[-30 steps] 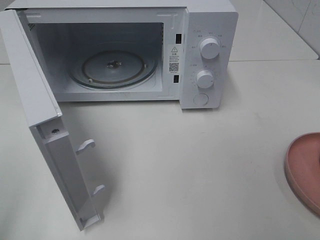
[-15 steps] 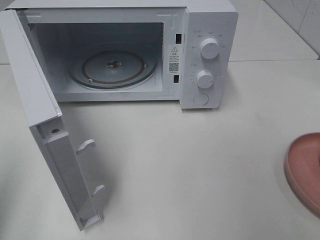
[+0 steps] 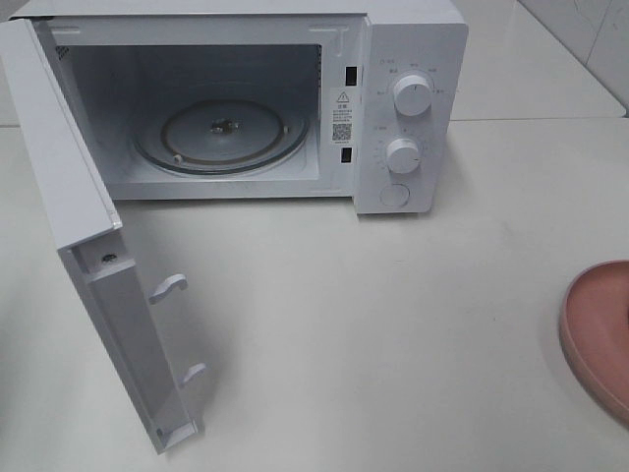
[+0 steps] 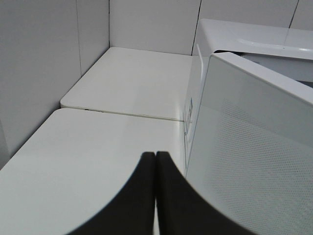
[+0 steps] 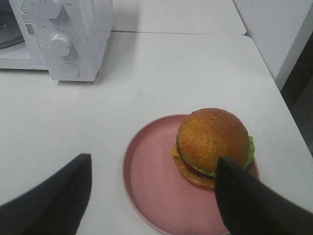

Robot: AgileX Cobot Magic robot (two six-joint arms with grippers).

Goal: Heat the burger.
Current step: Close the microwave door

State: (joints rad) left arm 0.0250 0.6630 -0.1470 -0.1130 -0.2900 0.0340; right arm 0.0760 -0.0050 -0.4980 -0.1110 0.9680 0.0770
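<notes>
Right wrist view shows the right tool [image 5: 154,196] spread wide above the burger [image 5: 213,147], grasping nothing. Left tool [image 4: 155,196] is clenched empty. A squeeze could slide the bun off its layers.

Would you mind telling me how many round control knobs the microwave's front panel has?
2. The upper knob sits near the top of the panel; the lower knob is directly beneath it. Below both is a flat round button, not a knob.
</notes>
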